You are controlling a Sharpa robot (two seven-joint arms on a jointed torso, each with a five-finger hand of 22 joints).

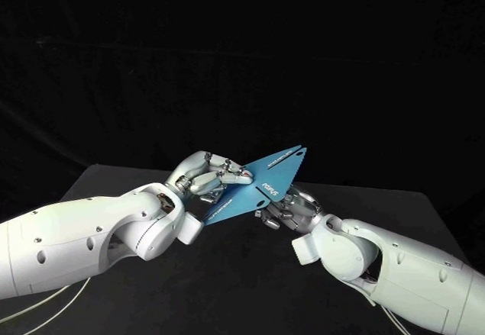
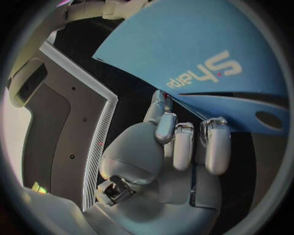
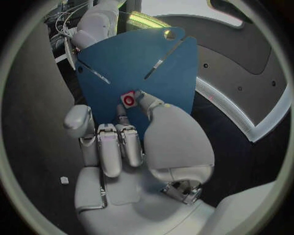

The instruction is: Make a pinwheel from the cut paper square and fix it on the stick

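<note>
Paper [image 1: 252, 192], blue and cut, hangs above the table [image 1: 235, 289], pinched by the left robot hand [image 1: 207, 177] at one side while the right robot hand [image 1: 284, 210] holds the stick against it near its middle, and it could tear at a cut or slip out if pulled too hard.

Held up off the black worktop [image 1: 235, 289] between left hand [image 1: 206, 179] and right hand [image 1: 287, 210]: a blue paper square [image 1: 250, 192], its printed face in view, tilted, one corner raised toward the far right. Gripped from the left side. White lettering along the face.
</note>
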